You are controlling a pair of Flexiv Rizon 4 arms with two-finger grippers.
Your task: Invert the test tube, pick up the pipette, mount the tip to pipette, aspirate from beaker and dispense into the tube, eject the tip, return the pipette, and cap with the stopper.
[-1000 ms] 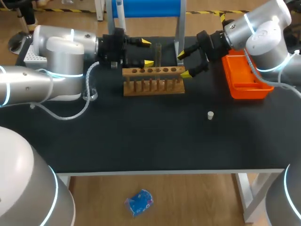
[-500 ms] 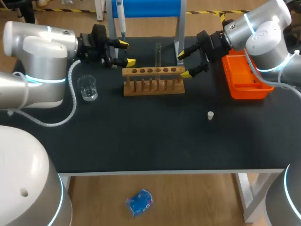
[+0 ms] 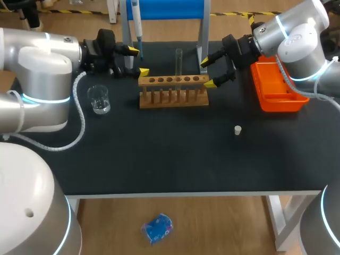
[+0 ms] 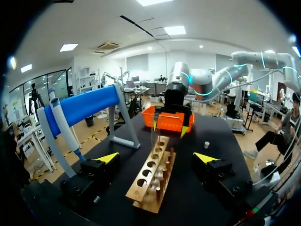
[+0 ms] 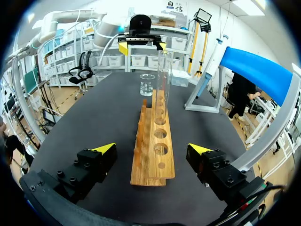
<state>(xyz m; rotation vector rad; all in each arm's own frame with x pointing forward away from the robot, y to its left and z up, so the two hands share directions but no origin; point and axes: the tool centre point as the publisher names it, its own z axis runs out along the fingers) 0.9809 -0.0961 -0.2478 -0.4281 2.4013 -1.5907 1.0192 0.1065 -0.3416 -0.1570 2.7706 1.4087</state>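
The rack (image 3: 173,91) stands toward the back of the bench (image 3: 159,154), a test tube (image 3: 178,62) upright in it. My left hand (image 3: 138,60) is off its left end, my right hand (image 3: 207,73) off its right. The beaker (image 3: 99,99) sits left of the rack, the stopper (image 3: 238,129) in front to the right, the tray (image 3: 276,87) far right. The pipette (image 3: 136,18) hangs on the stand (image 3: 166,9) behind.

rack (image 3: 172,103) tan wood; tray (image 3: 281,103) orange; table (image 3: 175,154) black; stopper (image 3: 238,129) white

Looking down from high behind over the whole worktop (image 3: 159,159), and low and close along the left claw (image 4: 156,157) and right claw (image 5: 151,149), facing each other (end to end) across the wooden rack (image 3: 173,90) common to all three.
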